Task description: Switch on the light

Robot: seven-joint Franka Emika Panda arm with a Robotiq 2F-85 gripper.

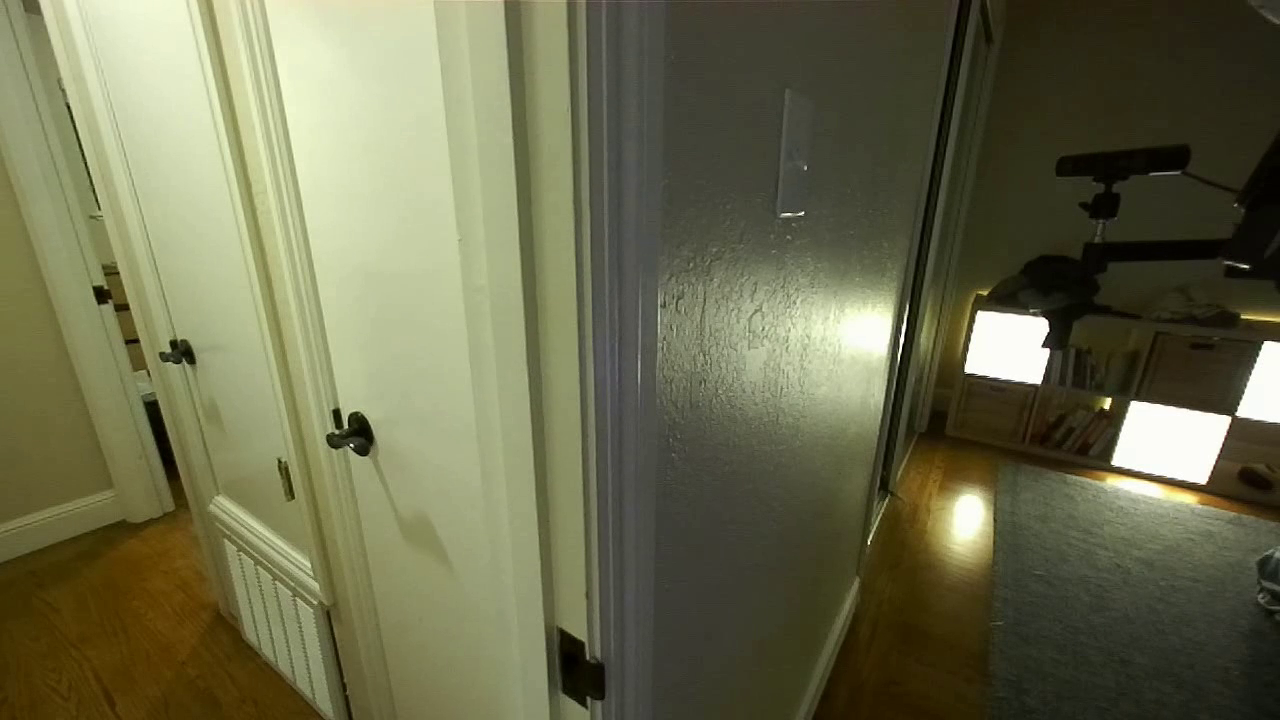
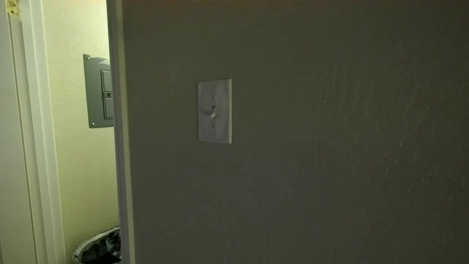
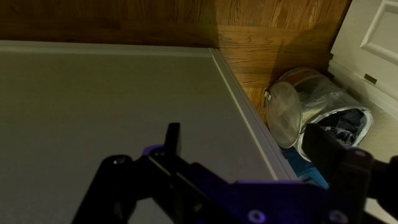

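Note:
The light's switch is a pale grey-white upright wall plate (image 2: 222, 126) on the dim wall in an exterior view. Its small toggle (image 2: 213, 112) appears tilted downward. The same plate (image 1: 797, 150) shows at a steep angle in an exterior view. The plate is not visible in the wrist view. My gripper (image 3: 242, 126) shows only in the wrist view. Its two dark fingers stand wide apart with nothing between them. The fingers are in front of the wall and its corner trim. The lamp itself is not in view.
In the wrist view a trash bin (image 3: 320, 96) with an open lid stands past the wall corner (image 3: 248, 109). A door frame (image 1: 625, 350) borders the switch wall. A camera on a mount (image 1: 1122, 162) and a shelf with glowing panels (image 1: 1170, 440) are at the right.

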